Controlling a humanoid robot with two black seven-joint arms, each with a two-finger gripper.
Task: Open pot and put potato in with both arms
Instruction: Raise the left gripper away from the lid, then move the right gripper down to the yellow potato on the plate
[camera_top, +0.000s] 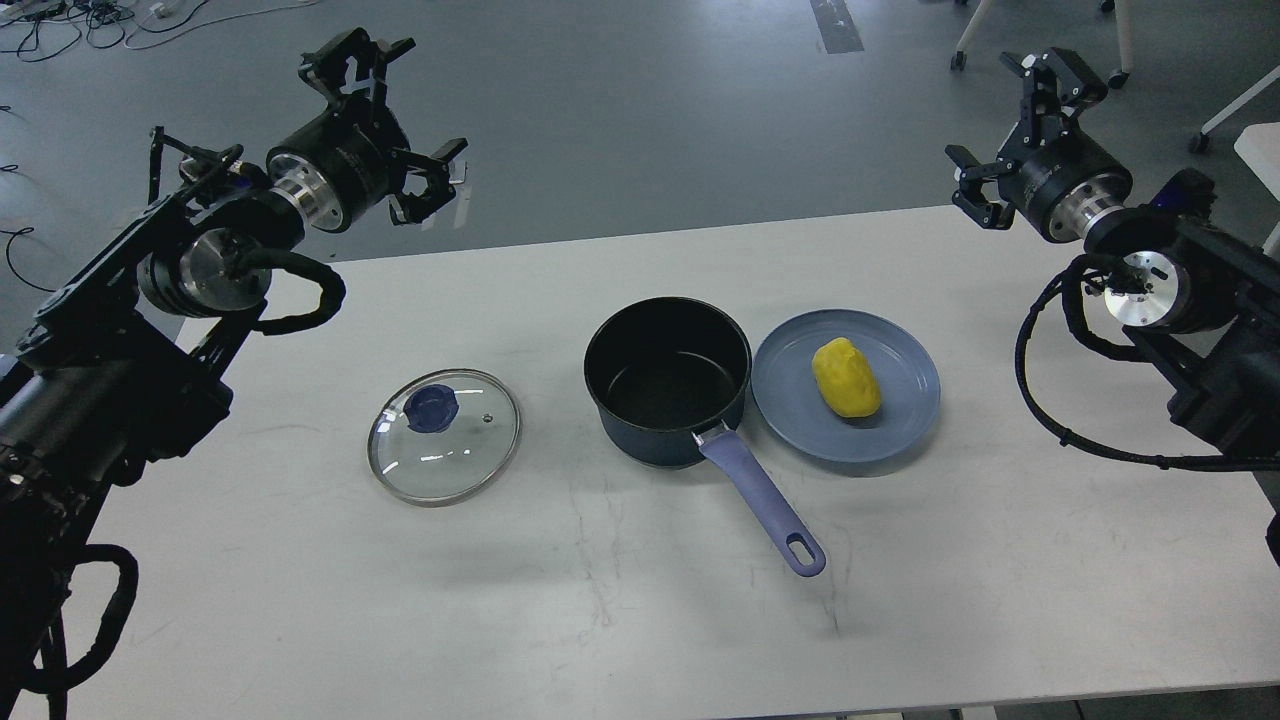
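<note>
Pot (667, 380): small, round, dark navy outside, matte black inside, standing open and upright near the middle of the white table (640, 620). Its long lavender handle (760, 497) is smooth, flattened, with an oval hole at the end, pointing toward the near edge and slightly right.

Lid (445, 436): clear glass disc with a thin metal rim and a purple knob, lying flat on the table left of the pot, apart from it.

Potato (846, 378): bright yellow, egg-shaped, smooth peeled surface, resting on a flat light-blue round plate (900, 420). The plate sits just right of the pot, rim close against the pot's wall.

Table top is pale, faintly scuffed with fine scratch marks; grey floor beyond.

Left gripper (400, 125): black claw on a silver joint disc, fingers spread apart, holding nothing, raised beyond the far left edge of the table, well apart from the lid and pot.

Right gripper (1015, 125): same build, fingers spread, empty, raised at the far right corner, well apart from the potato, which lies nearer and to its left
</note>
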